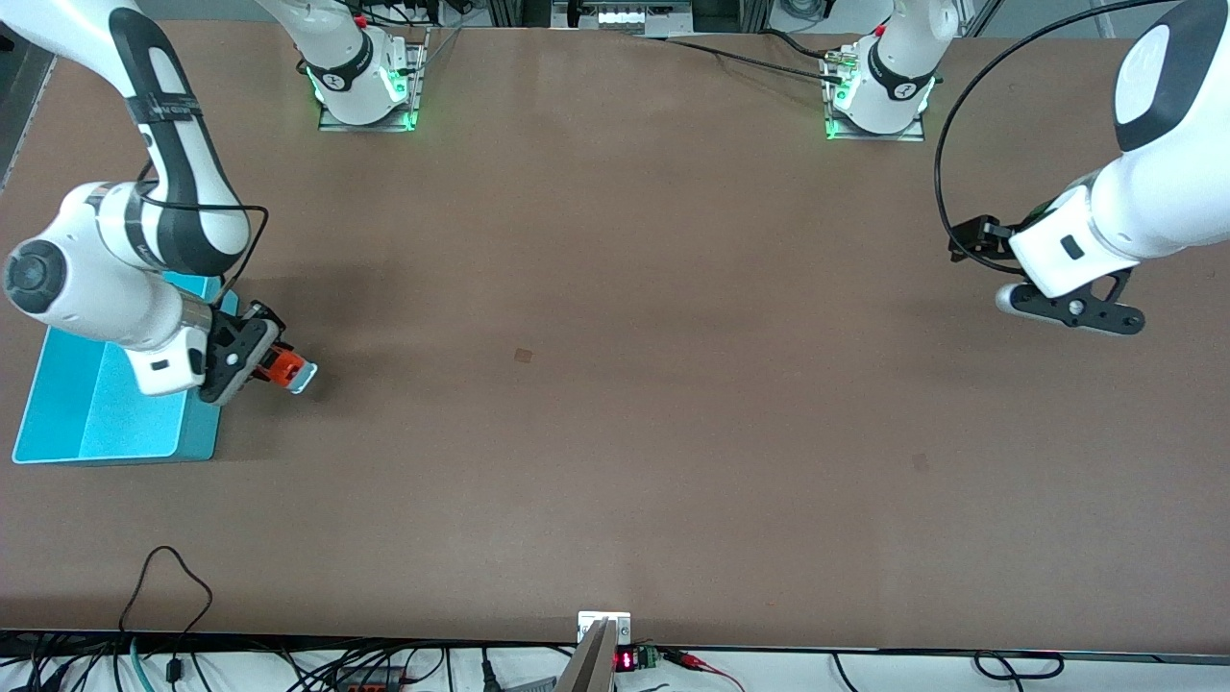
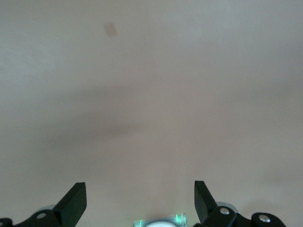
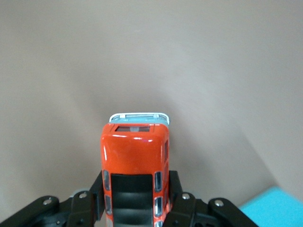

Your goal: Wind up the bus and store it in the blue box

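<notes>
The orange-red bus (image 1: 285, 368) with a white-grey front end is held in my right gripper (image 1: 252, 361), just beside the blue box (image 1: 91, 408) at the right arm's end of the table. In the right wrist view the bus (image 3: 135, 156) sits between the two fingers (image 3: 98, 191), which press on its sides; a corner of the blue box (image 3: 277, 208) shows. My left gripper (image 1: 1067, 308) is open and empty above bare table at the left arm's end; its fingertips (image 2: 75, 201) show wide apart.
The brown table (image 1: 615, 384) has a small dark mark (image 1: 523, 355) near its middle. Cables and a small display (image 1: 625, 659) lie along the table's near edge. The arm bases (image 1: 365, 82) stand at the table's other long edge.
</notes>
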`<state>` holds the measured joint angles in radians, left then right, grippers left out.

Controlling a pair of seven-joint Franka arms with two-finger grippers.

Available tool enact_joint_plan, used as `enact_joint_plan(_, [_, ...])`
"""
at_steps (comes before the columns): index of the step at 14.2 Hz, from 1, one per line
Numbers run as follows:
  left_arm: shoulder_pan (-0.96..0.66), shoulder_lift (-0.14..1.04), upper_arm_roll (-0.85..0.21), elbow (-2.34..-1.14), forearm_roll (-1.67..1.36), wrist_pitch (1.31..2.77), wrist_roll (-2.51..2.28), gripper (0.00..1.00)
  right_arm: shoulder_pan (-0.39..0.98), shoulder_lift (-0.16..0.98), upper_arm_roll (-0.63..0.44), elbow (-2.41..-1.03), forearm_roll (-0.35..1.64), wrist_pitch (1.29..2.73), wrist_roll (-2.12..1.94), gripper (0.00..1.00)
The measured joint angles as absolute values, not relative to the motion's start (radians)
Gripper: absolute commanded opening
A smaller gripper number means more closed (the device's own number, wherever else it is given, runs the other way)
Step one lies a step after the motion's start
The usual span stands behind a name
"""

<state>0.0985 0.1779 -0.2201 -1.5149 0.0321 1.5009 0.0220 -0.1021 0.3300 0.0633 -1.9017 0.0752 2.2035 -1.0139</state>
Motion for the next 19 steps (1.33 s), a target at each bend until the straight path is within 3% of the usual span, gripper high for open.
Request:
enact_joint_plan(2, [0.026, 0.162, -0.095, -1.523, 0.032, 1.603, 0.014, 1.0, -0.106, 0.327, 0.006, -1.886, 0.076, 2.204, -0.916, 0.0])
enact_joint_plan(4, [-0.009, 0.122, -0.051, -1.551, 0.032, 1.645, 0.014, 1.0, -0.112, 0.329, -0.055, -1.862, 0.076, 2.204, -0.844, 0.0])
enact_joint_plan(9, [-0.042, -0.025, -0.046, -1.698, 0.032, 1.656, -0.008, 1.0, -0.129, 0.346, -0.186, -1.821, 0.076, 2.211, -0.734, 0.0])
enact_joint_plan(19, [-0.044, -0.031, -0.044, -1.726, 0.032, 1.671, -0.008, 1.0, -0.214, 0.551, -0.224, -1.849, 0.075, 2.31, -0.437, 0.0])
